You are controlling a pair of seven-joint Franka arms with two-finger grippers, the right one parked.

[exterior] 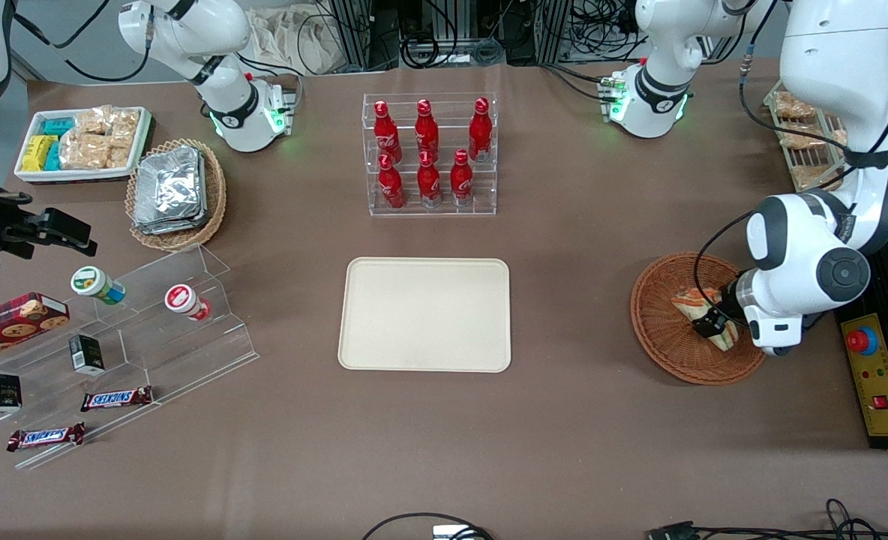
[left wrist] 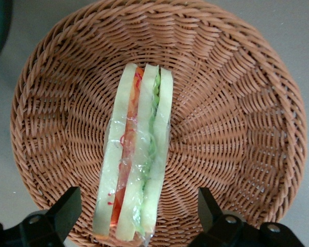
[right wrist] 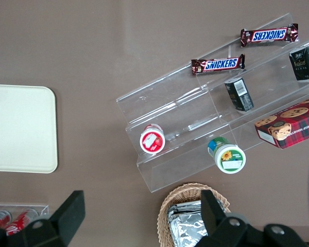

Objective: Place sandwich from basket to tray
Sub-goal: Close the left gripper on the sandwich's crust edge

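The clear-wrapped sandwich (exterior: pixel 694 301) (left wrist: pixel 136 154), pale bread with orange-red and green filling, lies in the reddish-brown wicker basket (exterior: pixel 650 319) (left wrist: pixel 237 103) toward the working arm's end of the table. My left gripper (exterior: pixel 712 324) (left wrist: pixel 138 198) is above the basket and stands open. One black finger (left wrist: pixel 69 203) is on each side of the sandwich's wide end, with a gap between each finger and the bread. The cream-beige tray (exterior: pixel 425 315) (right wrist: pixel 20 128) lies flat at the table's middle and carries nothing.
A clear rack of red bottles (exterior: pixel 429 154) stands farther from the front camera than the tray. A yellow control box with a red button (exterior: pixel 875 375) lies beside the basket. A tan basket of foil packets (exterior: pixel 174 191) and clear snack shelves (exterior: pixel 114 352) are toward the parked arm's end.
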